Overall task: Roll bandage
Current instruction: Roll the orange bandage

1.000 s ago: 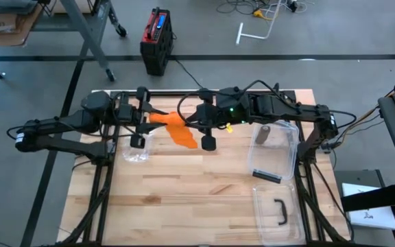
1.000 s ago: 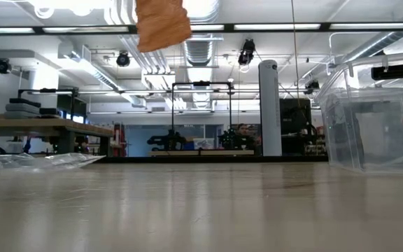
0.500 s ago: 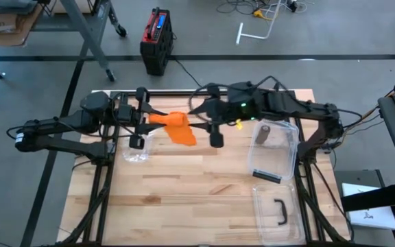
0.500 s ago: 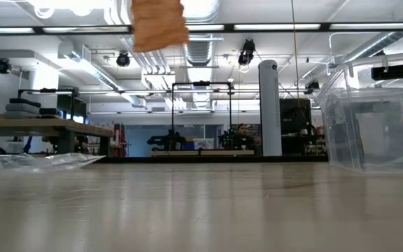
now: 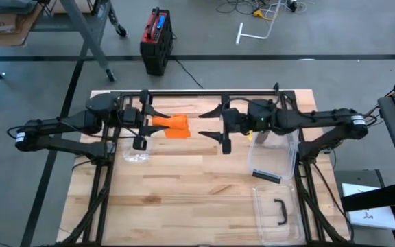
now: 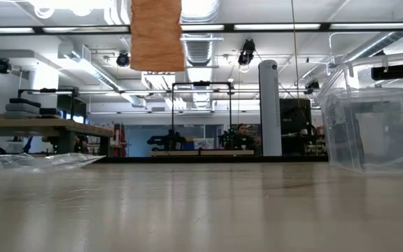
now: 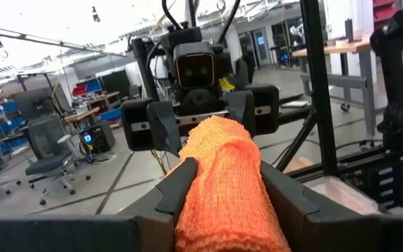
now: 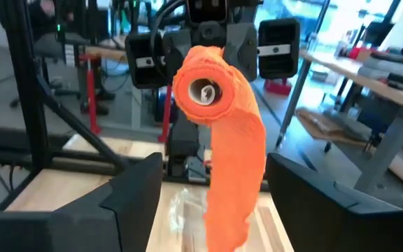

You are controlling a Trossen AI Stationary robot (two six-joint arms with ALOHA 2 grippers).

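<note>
The left gripper is clamping the orange bandage in the air near the worktop's far edge; the right gripper is facing it, fingers apart and holding nothing.

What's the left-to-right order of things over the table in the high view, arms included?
Left gripper with jaws shut on the orange bandage roll → right gripper, jaws open and clear of the roll → clear plastic bin. The crumpled clear wrapper sits under the left gripper, so its place in the order is unclear.
</note>
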